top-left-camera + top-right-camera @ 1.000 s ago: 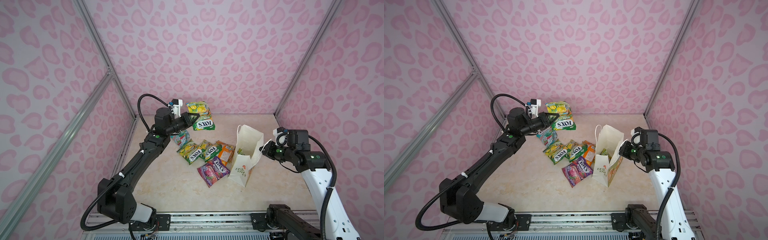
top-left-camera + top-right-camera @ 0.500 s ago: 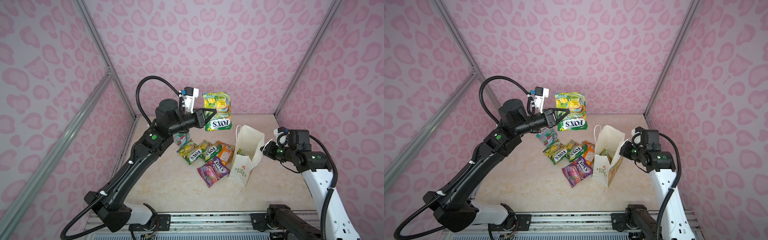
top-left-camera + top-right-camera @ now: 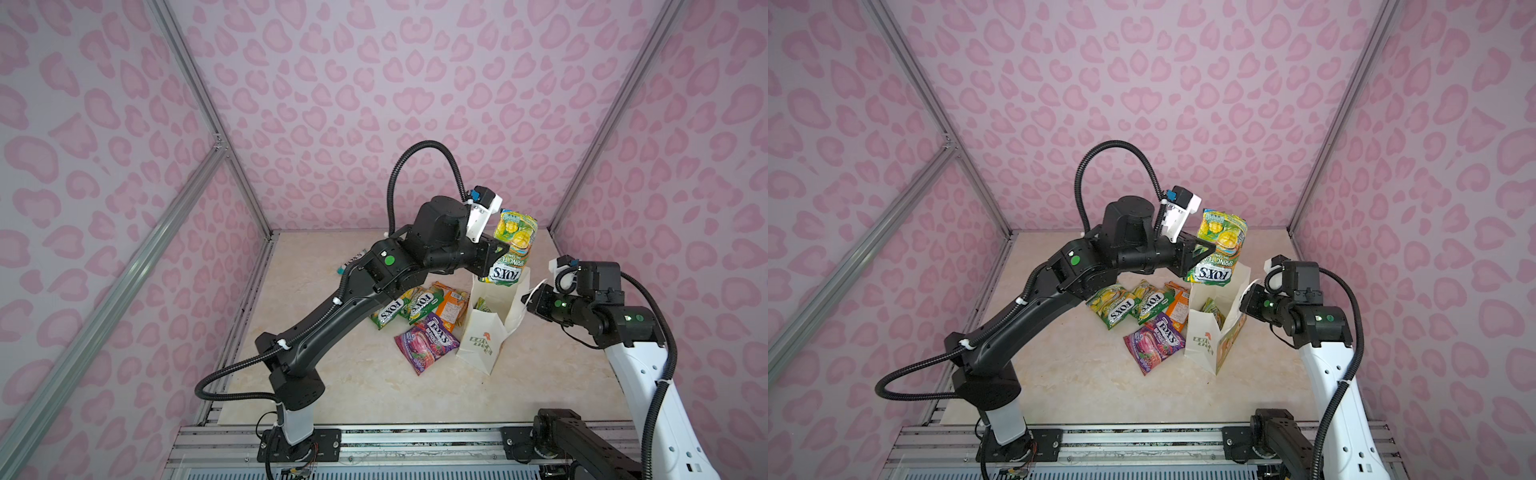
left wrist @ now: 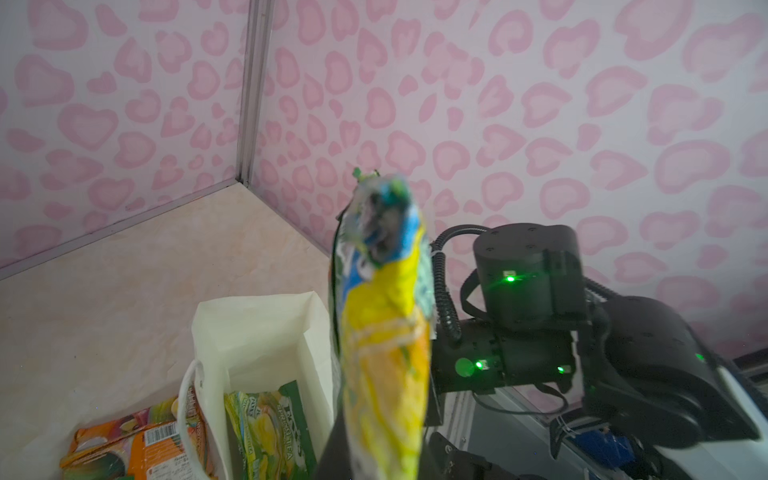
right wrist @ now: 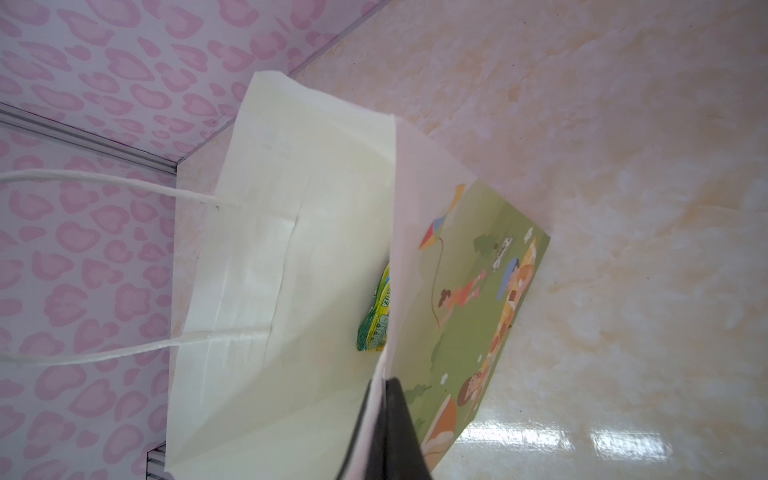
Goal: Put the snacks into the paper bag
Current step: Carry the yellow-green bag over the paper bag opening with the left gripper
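The white paper bag (image 3: 484, 340) (image 3: 1202, 336) stands open right of centre, one green-yellow snack (image 3: 482, 305) (image 4: 266, 428) (image 5: 376, 324) inside. My right gripper (image 3: 527, 300) (image 5: 380, 386) is shut on the bag's right wall (image 5: 415, 208) at the rim. My left gripper (image 3: 496, 257) (image 3: 1202, 255) (image 4: 378, 465) is shut on a green-yellow FOX'S pouch (image 3: 514, 245) (image 3: 1223, 245) (image 4: 386, 332), which hangs upright just above the bag's mouth (image 4: 257, 332). Left of the bag lie two green-yellow pouches (image 3: 388, 311) (image 3: 419, 303), an orange one (image 3: 451, 305) and a purple one (image 3: 426, 343).
A teal pouch (image 3: 351, 262) shows partly behind my left arm near the back left of the table. Pink patterned walls with aluminium posts (image 3: 208, 124) close in three sides. The arm bases sit on a metal rail (image 3: 374, 440) along the front edge.
My left arm has lifted the green-yellow pouch off the back of the table and carried it right, up over the bag's mouth. The right gripper has stayed on the bag's wall.
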Robot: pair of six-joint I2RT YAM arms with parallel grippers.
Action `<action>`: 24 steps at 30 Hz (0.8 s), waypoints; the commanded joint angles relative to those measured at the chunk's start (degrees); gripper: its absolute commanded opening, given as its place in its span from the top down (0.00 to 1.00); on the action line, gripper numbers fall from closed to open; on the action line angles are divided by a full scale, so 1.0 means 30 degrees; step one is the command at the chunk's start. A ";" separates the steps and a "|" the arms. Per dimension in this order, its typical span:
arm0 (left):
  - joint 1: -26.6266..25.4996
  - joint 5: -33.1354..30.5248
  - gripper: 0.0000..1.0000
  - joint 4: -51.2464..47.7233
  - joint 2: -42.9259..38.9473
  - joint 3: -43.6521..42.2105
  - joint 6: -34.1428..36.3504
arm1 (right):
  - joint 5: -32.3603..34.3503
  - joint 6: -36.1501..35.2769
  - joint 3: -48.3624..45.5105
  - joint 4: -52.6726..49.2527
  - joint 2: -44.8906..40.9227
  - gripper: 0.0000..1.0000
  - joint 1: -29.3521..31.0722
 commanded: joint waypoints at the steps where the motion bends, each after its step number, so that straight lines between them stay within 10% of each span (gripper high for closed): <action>1: -0.0134 -0.1639 0.91 -0.1358 0.1388 0.1613 0.0826 | -0.0058 -0.0065 -0.0014 0.0058 -0.0058 1.00 -0.0005; 24: -0.0984 -0.3097 0.91 -0.3317 0.4566 0.0974 0.1302 | -0.0013 -0.0056 -0.0098 0.0112 -0.0110 1.00 -0.0006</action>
